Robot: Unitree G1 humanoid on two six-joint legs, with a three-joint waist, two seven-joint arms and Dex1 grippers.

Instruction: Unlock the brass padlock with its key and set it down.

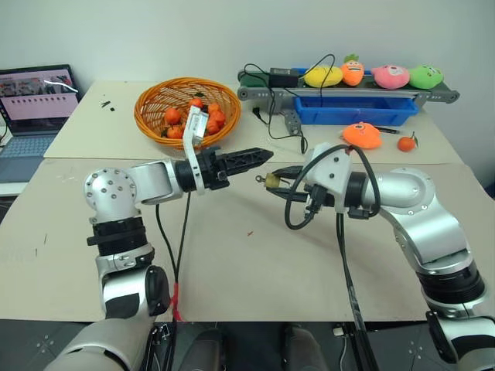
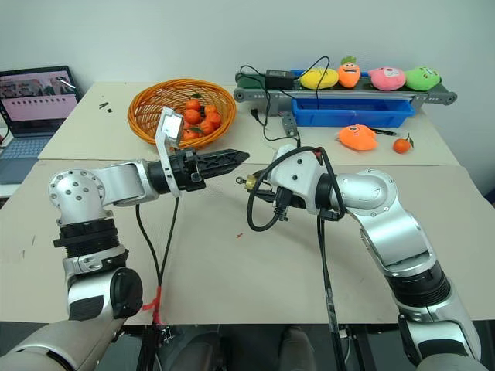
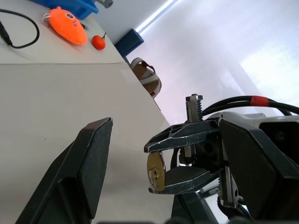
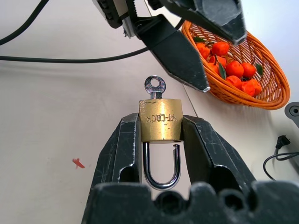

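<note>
The right gripper (image 4: 161, 133) is closed on the padlock (image 4: 160, 122), its two black fingers pressing the narrow edges of the brass body. The padlock is held in the air above the middle of the tabletop (image 1: 255, 270), not resting on anything. In the right wrist view the shackle (image 4: 161, 168) lies back between the fingers, toward the wrist, with one leg out of the body, so the lock is open. The key (image 4: 154, 87) sits in the keyhole on the face pointing away from the wrist, its round bow sticking out.

The left gripper (image 1: 259, 155) is level and points across toward the padlock, its tips just short of the key and holding nothing. Its jaws stand wide apart; the left wrist view shows one finger (image 3: 79, 172) well clear of the padlock's keyhole face.

A tiny red speck (image 4: 78, 163) lies on the tabletop below the two grippers. Toward the far edge, left of centre, sits a wicker basket (image 1: 155, 116) of oranges (image 1: 209, 120). Along the far right edge stands a small conveyor (image 1: 433, 95) carrying plush toys (image 1: 390, 76), with a blue tray (image 1: 356, 114) in front of it, and an orange plush (image 1: 362, 135) and a single orange (image 1: 407, 143) lie nearby. A laptop (image 1: 35, 104) stands open off the far left corner.
</note>
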